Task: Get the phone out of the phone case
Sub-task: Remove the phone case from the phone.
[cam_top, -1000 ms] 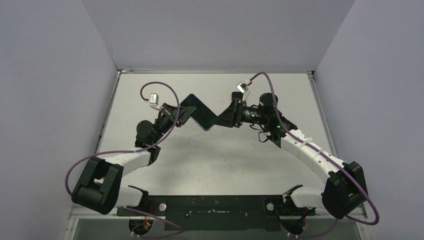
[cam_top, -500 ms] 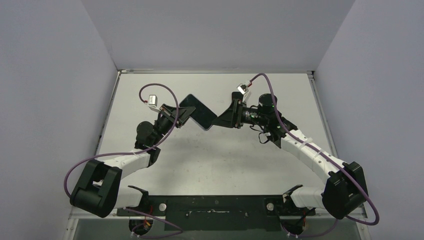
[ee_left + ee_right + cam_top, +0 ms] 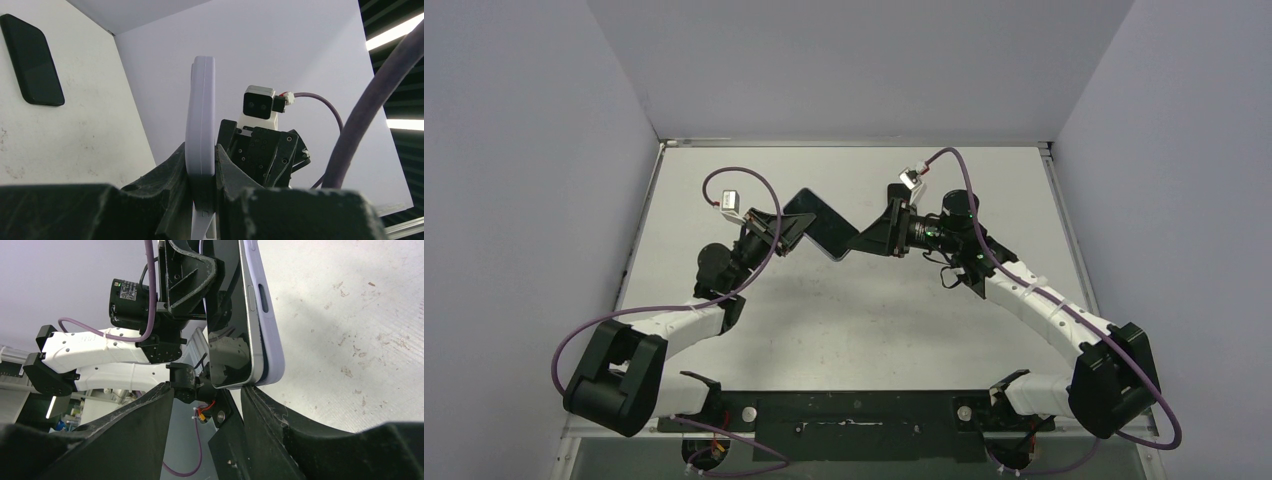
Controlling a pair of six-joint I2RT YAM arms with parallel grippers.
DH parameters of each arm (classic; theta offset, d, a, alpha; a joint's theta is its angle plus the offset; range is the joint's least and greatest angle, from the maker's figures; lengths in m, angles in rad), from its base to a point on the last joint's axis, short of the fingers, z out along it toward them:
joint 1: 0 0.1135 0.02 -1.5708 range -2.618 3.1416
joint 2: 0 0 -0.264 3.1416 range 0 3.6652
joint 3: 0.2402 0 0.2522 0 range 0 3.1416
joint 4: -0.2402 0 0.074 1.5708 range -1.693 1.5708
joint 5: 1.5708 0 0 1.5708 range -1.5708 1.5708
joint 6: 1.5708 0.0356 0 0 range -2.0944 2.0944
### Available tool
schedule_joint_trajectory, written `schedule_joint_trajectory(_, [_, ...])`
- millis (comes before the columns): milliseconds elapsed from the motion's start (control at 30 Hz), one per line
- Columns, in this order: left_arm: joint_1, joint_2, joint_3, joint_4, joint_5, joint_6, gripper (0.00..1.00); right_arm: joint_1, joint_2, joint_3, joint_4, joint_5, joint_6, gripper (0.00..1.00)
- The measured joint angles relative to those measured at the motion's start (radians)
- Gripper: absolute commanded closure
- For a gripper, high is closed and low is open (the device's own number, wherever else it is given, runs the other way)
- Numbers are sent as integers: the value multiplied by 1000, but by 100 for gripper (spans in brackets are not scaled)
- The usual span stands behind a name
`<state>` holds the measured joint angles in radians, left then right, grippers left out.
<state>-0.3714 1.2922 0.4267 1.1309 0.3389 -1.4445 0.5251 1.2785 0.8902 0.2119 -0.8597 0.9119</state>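
Observation:
The phone in its lavender case [image 3: 822, 224] is held in the air over the middle of the table, dark screen up in the top view. My left gripper [image 3: 786, 228] is shut on its left end. In the left wrist view the case's edge [image 3: 201, 110] stands upright, pinched in my left gripper [image 3: 201, 156]. My right gripper [image 3: 864, 238] is open at the phone's right end. In the right wrist view the phone's screen and case [image 3: 247, 320] hang just above my right gripper [image 3: 207, 390], the case's corner next to the right finger [image 3: 270, 412]. I cannot tell if they touch.
A flat black rounded slab [image 3: 32, 60] lies on the white table [image 3: 864, 310] in the left wrist view. Grey walls close the cell on three sides. Purple cables [image 3: 754, 180] loop over both wrists.
Almost nothing. Both arms stay at the phone's ends, and the right wrist has shifted very slightly.

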Motion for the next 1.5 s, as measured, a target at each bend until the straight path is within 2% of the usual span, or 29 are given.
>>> schedule_joint_trajectory(900, [-8,0,-5,43,7,-50,100,-17,2,-25,86,5,50,49])
schedule_joint_trajectory(1167, [-11,5,-5,53,49,-53,100,-21,68,-7,152,-40,65,50])
schedule_joint_trajectory(1500, [-11,59,41,101,106,-58,100,-28,130,69,154,-121,42,54])
